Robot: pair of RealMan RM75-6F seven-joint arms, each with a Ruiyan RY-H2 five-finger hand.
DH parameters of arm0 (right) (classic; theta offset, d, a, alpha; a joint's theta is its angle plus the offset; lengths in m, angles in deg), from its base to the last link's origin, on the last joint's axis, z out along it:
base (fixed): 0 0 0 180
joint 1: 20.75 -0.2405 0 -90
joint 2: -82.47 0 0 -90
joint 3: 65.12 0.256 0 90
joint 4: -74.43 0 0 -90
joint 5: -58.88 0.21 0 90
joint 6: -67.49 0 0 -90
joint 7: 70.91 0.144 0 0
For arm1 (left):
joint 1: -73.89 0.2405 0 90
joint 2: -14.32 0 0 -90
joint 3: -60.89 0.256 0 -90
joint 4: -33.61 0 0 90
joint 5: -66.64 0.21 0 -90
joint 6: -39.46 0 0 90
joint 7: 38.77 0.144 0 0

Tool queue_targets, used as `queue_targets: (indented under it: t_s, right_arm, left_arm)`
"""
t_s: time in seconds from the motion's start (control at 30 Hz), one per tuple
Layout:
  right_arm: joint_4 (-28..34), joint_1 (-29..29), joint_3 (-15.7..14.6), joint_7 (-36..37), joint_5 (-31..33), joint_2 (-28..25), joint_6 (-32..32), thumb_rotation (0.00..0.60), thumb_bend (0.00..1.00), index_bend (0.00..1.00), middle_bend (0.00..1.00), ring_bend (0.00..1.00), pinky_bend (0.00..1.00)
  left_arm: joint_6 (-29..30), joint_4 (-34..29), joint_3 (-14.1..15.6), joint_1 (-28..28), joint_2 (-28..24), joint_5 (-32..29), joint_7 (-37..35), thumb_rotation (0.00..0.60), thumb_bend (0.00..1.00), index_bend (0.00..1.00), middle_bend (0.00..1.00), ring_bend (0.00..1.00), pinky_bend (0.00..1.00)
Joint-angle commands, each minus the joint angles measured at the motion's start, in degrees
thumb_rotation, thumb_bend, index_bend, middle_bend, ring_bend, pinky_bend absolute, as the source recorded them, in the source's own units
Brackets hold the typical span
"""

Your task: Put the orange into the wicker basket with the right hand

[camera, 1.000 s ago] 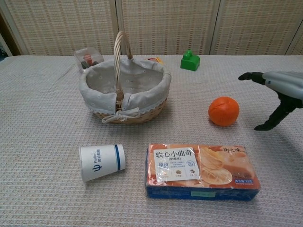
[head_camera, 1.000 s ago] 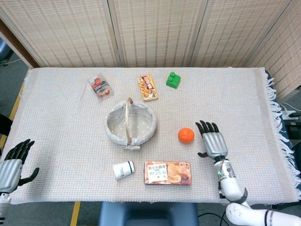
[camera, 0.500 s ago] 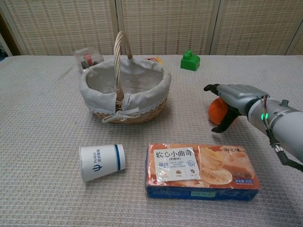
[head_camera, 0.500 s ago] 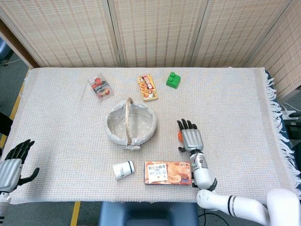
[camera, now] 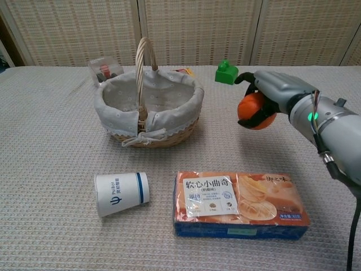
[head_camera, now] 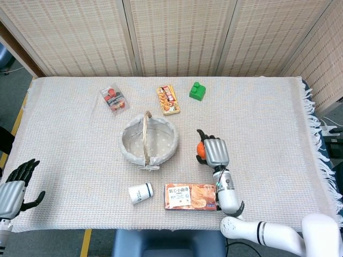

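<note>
My right hand grips the orange and holds it above the table, to the right of the wicker basket. From the head view the orange peeks out at the left edge of the right hand. The basket has a pale cloth lining and an upright handle, and its inside looks empty. My left hand hangs at the table's near left corner, fingers apart, holding nothing.
A biscuit box lies in front of the orange. A paper cup lies on its side near the basket's front. Behind the basket are a green block, a snack pack and a clear packet.
My right hand swept left to the orange, closed around it and lifted it off the cloth, a little toward the basket. The left hand has stayed still.
</note>
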Motion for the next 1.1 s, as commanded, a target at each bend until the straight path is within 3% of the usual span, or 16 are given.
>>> queue_targets:
  t_s: [0.03, 0.17, 0.3, 0.5, 0.67, 0.77, 0.8, 0.83, 0.9, 1.0, 1.1]
  right_arm:
    - [3.9, -1.5, 3.5, 2.4, -3.9, -1.5, -2.1, 0.6, 0.36, 0.17, 0.59, 0.6, 0.8]
    - [6.1, -4.7, 6.5, 1.0, -5.1, -0.6, -3.1, 0.6, 0.36, 0.19, 0.59, 0.59, 0.8]
    - [6.1, -9.3, 9.6, -2.9, -2.3, 2.4, -3.0, 0.6, 0.36, 0.21, 0.59, 0.59, 0.8]
    - [-0.2, -16.7, 12.3, -6.8, 1.3, 9.9, -3.7, 0.6, 0.36, 0.24, 0.59, 0.58, 0.79]
    - [-5.7, -19.8, 11.8, -6.2, 1.8, 14.6, -3.6, 0.6, 0.36, 0.27, 0.58, 0.51, 0.73]
    - [-8.1, -20.3, 10.2, -6.7, 1.3, 15.9, -3.7, 0.6, 0.34, 0.35, 0.45, 0.35, 0.62]
    - [-8.5, -20.3, 10.0, -7.0, 1.5, 16.2, -3.6, 0.6, 0.3, 0.29, 0.34, 0.24, 0.55]
    - [-8.8, -20.4, 9.9, -7.4, 2.2, 16.4, -3.4, 0.6, 0.24, 0.15, 0.25, 0.15, 0.47]
    - [-8.9, -20.5, 10.3, -8.0, 3.3, 16.6, -3.3, 0.6, 0.15, 0.01, 0.08, 0.02, 0.31]
    - [-8.9, -20.6, 10.2, -7.8, 2.5, 16.6, -3.9, 0.6, 0.09, 0.0, 0.0, 0.0, 0.15]
    - [-8.6, -20.4, 10.1, -7.1, 1.5, 16.2, -4.4, 0.6, 0.06, 0.0, 0.0, 0.0, 0.11]
  left_arm:
    - [-0.2, -0.1, 0.0, -0.1, 0.0, -0.1, 0.1, 0.6, 0.33, 0.0, 0.0, 0.0, 0.11]
    - [-0.3, -0.5, 0.1, -0.1, 0.0, 0.1, 0.1, 0.6, 0.33, 0.0, 0.0, 0.0, 0.11]
    - [-0.2, -0.8, 0.2, -0.2, 0.1, 0.3, 0.2, 0.6, 0.33, 0.0, 0.0, 0.0, 0.11]
    - [-0.4, -1.0, 0.1, -0.1, -0.1, -0.1, -0.7, 0.6, 0.33, 0.0, 0.0, 0.0, 0.11]
    - [-0.3, -0.8, 0.2, 0.0, -0.4, -0.1, -1.5, 0.6, 0.33, 0.0, 0.0, 0.0, 0.11]
    - [-0.2, -0.7, 0.2, 0.2, -0.6, -0.1, -2.1, 0.6, 0.33, 0.0, 0.0, 0.0, 0.11]
    - [-0.2, -0.7, 0.3, 0.2, -0.7, -0.1, -2.2, 0.6, 0.33, 0.0, 0.0, 0.0, 0.11]
    - [-0.1, -0.6, 0.3, 0.3, -0.7, -0.1, -2.4, 0.6, 0.33, 0.0, 0.0, 0.0, 0.11]
    - [0.0, -0.6, 0.3, 0.4, -0.8, 0.0, -2.5, 0.6, 0.33, 0.0, 0.0, 0.0, 0.11]
    - [0.1, -0.5, 0.3, 0.4, -0.8, 0.1, -2.6, 0.6, 0.33, 0.0, 0.0, 0.0, 0.11]
    - [0.1, -0.5, 0.3, 0.4, -0.8, 0.1, -2.4, 0.6, 0.34, 0.0, 0.0, 0.0, 0.11]
